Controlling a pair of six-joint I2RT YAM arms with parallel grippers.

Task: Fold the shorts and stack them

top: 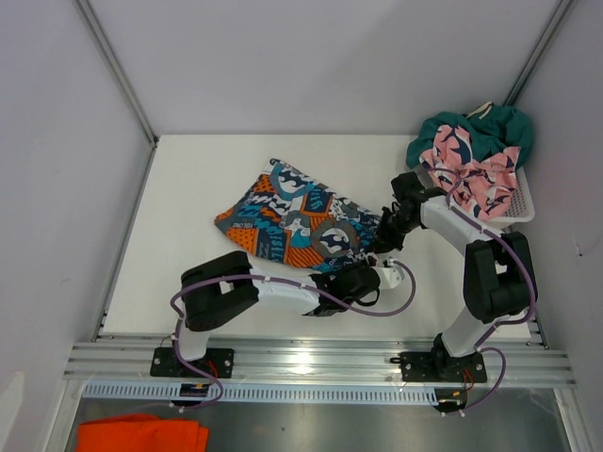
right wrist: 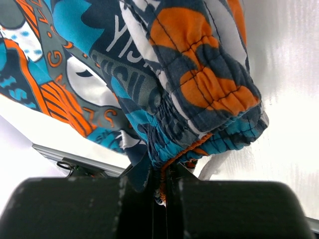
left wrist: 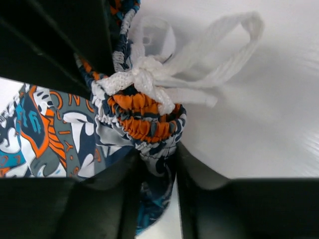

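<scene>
The blue, orange and white graphic print shorts [top: 292,221] lie spread on the white table, their waistband end towards the arms. My right gripper [top: 384,240] is shut on the gathered elastic waistband [right wrist: 199,129], which is pinched between its jaws [right wrist: 164,172]. My left gripper [top: 363,280] sits at the waistband front by the white drawstring bow [left wrist: 199,55]. Its jaws [left wrist: 158,164] straddle a fold of the printed fabric [left wrist: 144,114], and a narrow gap shows beside one finger. The pink shark shorts [top: 476,174] and the teal shorts [top: 471,132] are heaped at the back right.
A white mesh basket [top: 523,202] holds the pink and teal heap against the right wall. Walls enclose the table on three sides, and a metal rail [top: 311,358] runs along the near edge. An orange cloth [top: 141,435] lies below the rail at the bottom left.
</scene>
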